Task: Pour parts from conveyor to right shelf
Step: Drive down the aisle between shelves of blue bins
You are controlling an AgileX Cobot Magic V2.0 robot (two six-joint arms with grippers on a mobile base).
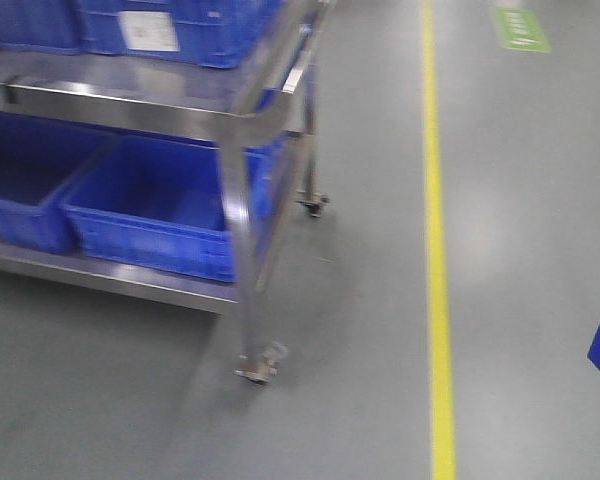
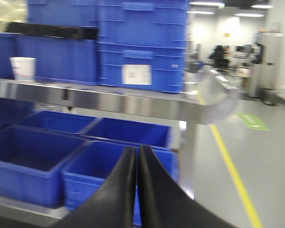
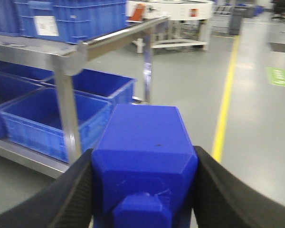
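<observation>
Blue plastic block [image 3: 142,142]: bright blue and roughly cubic with bevelled corners. A short round knob [image 3: 142,209] is turned toward the wrist, and a small dark speck is seen on the upper face.
Block location: held off the floor between the fingers of the right gripper [image 3: 143,156].
Right gripper state: clamped on the block, with one black finger [image 3: 61,199] pressed against each side.
Left gripper [image 2: 137,159]: closed, its two black fingers pressed together with nothing between them.
Rack: a shiny stainless steel shelf rack [image 3: 66,90] is seen ahead and to the left of the right gripper, and straight ahead of the left gripper.
Bins: deep open-topped blue plastic bins [image 3: 52,118] are seated on the lower deck. More are stacked on the upper deck, one bearing a white label [image 2: 136,74].
Cup: a white paper cup [image 2: 23,69] is stood on the upper deck, ahead and left of the left gripper.
Edges: the rack's rounded corner and upright post are the nearest edge, just left of the held block. A caster wheel [image 1: 258,365] is seen under the post.
Open room: glossy light grey floor [image 3: 180,80] lies ahead and right of the right gripper, marked by a yellow line [image 3: 225,95].
</observation>
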